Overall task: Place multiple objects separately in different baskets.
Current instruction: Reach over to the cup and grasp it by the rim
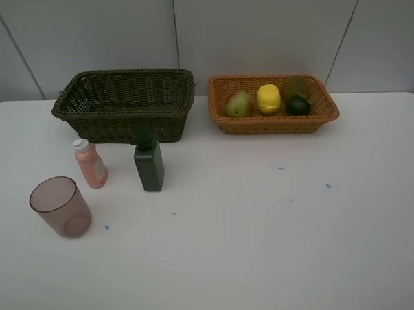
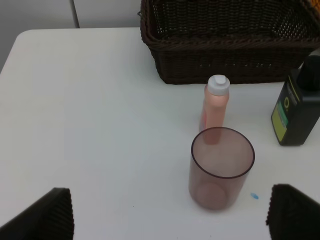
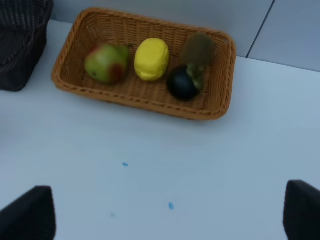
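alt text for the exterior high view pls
Two wicker baskets at the back of a white table: a dark basket on the left, and an orange basket holding an apple, lemon, kiwi and mangosteen. A pink bottle, green bottle and cup stand before the dark one.

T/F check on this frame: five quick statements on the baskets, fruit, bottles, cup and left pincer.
1. The pink bottle is inside the dark basket. False: it stands on the table in front of that basket.
2. The apple, lemon, mangosteen and kiwi all lie in the orange basket. True.
3. The tinted cup lies on its side. False: it stands upright, mouth up.
4. The dark green bottle stands upright on the table. True.
5. The left pincer is shut on the cup. False: it is open and holds nothing.
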